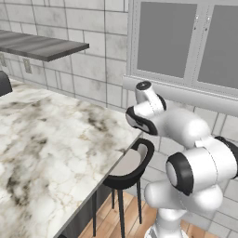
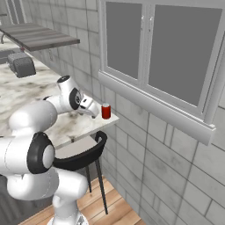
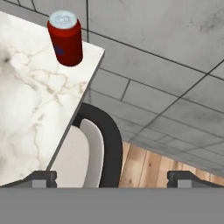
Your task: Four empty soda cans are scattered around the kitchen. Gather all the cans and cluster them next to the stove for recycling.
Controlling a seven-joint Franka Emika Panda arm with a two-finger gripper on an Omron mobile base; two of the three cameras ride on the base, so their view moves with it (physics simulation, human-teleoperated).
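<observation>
The released pincer [image 3: 112, 177] hangs over a black curved-back stool [image 3: 101, 144], well short of the upright red soda can [image 3: 66, 38] near the marble bench [image 3: 30, 113] corner.

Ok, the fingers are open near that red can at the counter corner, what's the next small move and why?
Probably bring the hand toward the red can and centre it: the can stands upright near the counter corner, off to one side, and the open fingers hold nothing.
</observation>
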